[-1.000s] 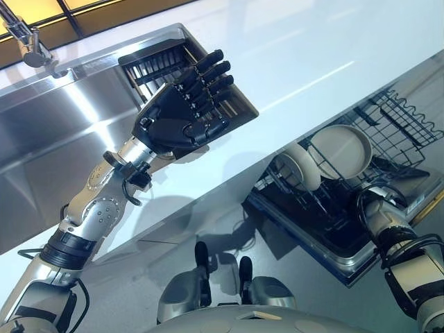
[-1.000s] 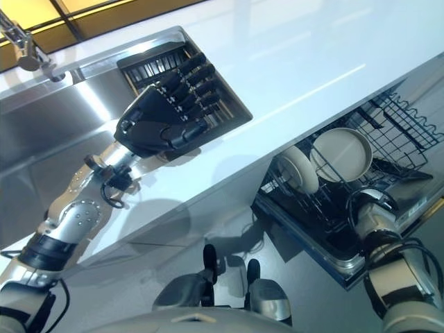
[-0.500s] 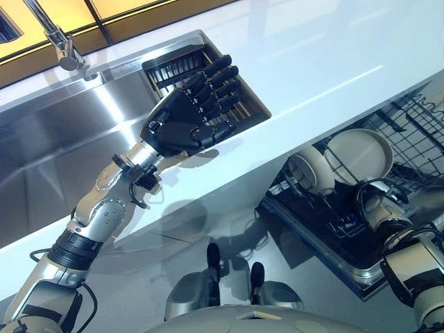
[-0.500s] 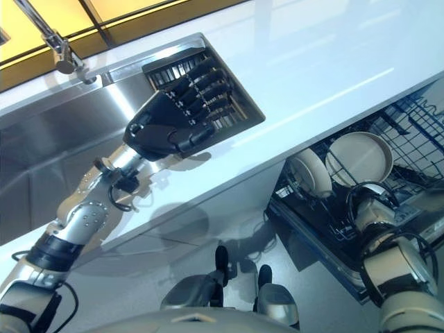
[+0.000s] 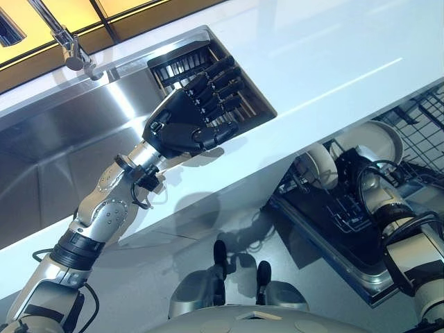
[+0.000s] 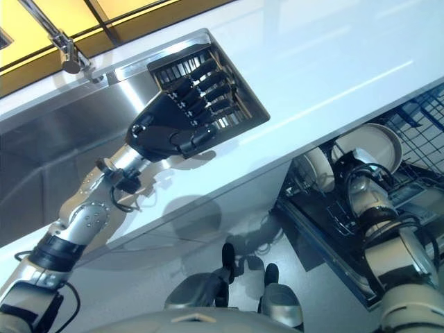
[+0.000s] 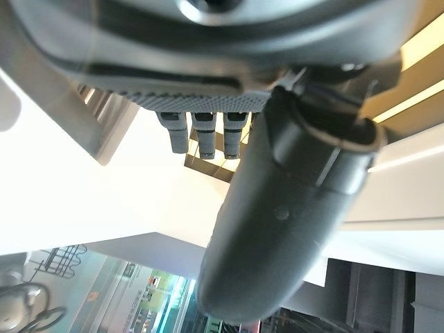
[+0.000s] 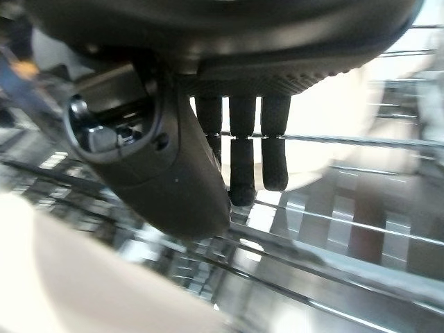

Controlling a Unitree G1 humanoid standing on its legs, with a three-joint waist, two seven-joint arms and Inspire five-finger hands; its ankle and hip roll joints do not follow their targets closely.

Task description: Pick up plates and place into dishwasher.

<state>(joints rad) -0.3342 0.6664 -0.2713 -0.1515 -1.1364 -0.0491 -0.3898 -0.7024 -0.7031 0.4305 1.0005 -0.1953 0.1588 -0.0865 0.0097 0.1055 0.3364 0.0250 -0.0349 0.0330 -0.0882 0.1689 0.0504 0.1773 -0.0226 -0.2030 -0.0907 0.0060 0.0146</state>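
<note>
Two pale plates stand on edge in the dishwasher's lower rack [image 5: 424, 128]: a smaller one [image 5: 316, 165] and a larger one [image 5: 380, 137]. My right hand [image 5: 349, 168] reaches into the rack between them. Its fingers [image 8: 244, 152] are straight above the rack wires and hold nothing, with a pale plate [image 8: 316, 121] just past them. My left hand [image 5: 186, 123] hovers open over the counter's edge by the sink, its fingers [image 7: 208, 132] stretched over a dark slatted drain rack [image 5: 179, 66].
A steel sink [image 5: 62, 146] with a faucet [image 5: 66, 43] lies at the left. The white counter [image 5: 333, 55] runs across the view, and the dishwasher's open door [image 5: 340, 243] juts out below it.
The whole view has shifted. My right hand has pushed deeper into the rack, in between the two plates. The left hand stays over the drain rack.
</note>
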